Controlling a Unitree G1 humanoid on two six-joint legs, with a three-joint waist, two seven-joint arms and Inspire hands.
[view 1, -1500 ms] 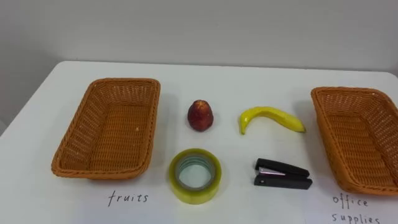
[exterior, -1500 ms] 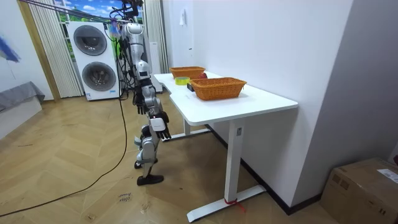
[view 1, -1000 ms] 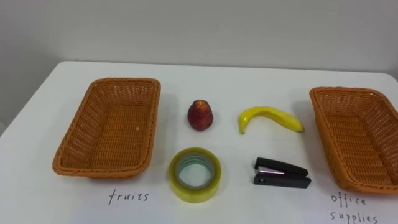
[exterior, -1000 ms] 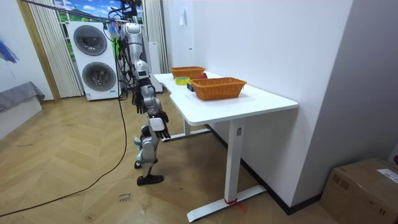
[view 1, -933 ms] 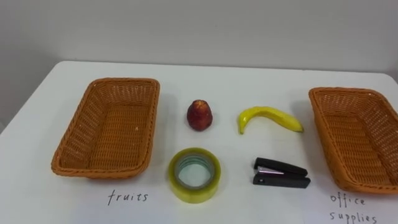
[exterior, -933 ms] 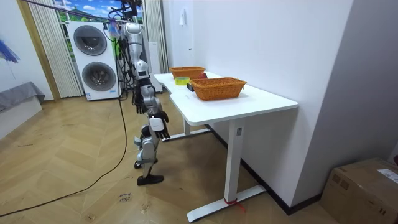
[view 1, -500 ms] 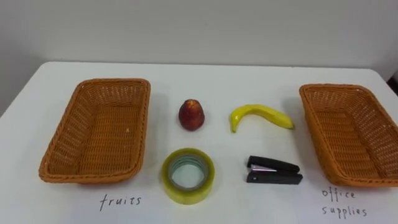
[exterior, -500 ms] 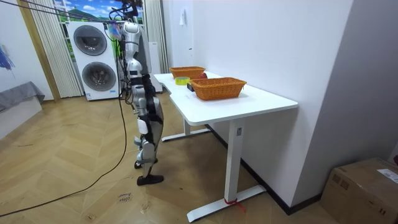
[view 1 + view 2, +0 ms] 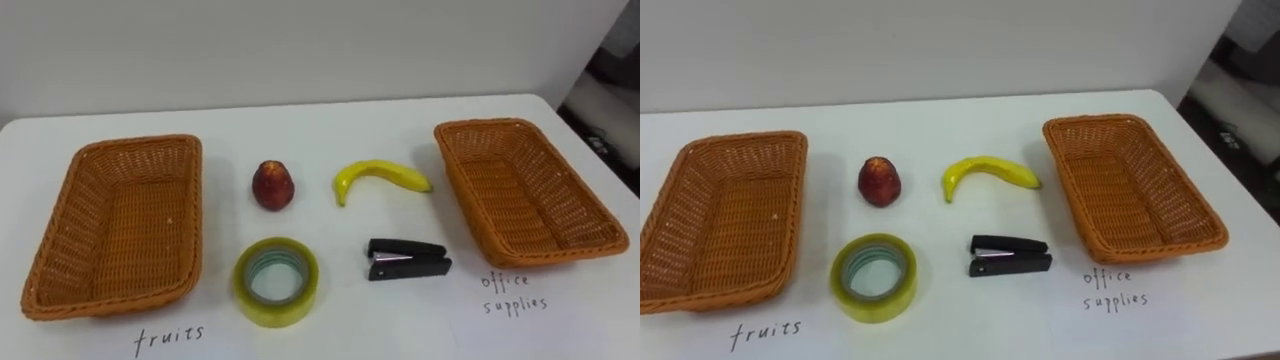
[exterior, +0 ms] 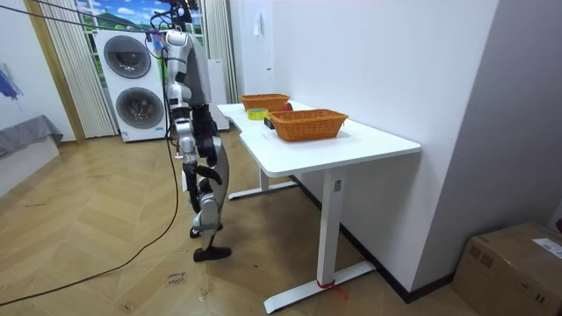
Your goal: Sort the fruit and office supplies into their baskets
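On the white table (image 9: 330, 118), furthest left, a rectangular orange-brown wicker basket (image 9: 140, 144) lies with nothing in it, and a handwritten word (image 9: 168, 338) is on the tabletop just in front of its near right corner. Right of this basket, towards the back, a small red round fruit (image 9: 272, 186) stands apart from everything else. In front of the fruit, nearer the table's front edge, a roll of yellowish clear tape (image 9: 275, 312) lies flat with its hole facing up, close to the basket but not touching it. Further right, a yellow curved banana (image 9: 380, 172) lies on its side level with the red fruit, its ends pointing towards the front. A black stapler (image 9: 408, 259) lies closed in front of the banana, level with the tape. At the right stands a second orange-brown wicker basket (image 9: 490, 124), slightly angled and also holding nothing, with two lines of handwriting (image 9: 515, 293) in front of it. All four loose items sit on the table between the two baskets. In the room view, two stacked white washing machines (image 10: 132, 83) stand at the left, and the robot stands on the wooden parquet floor (image 10: 105, 254) beside the table's long edge. Its right robot hand (image 10: 212, 168) hangs low by its hip, and it is wide open.
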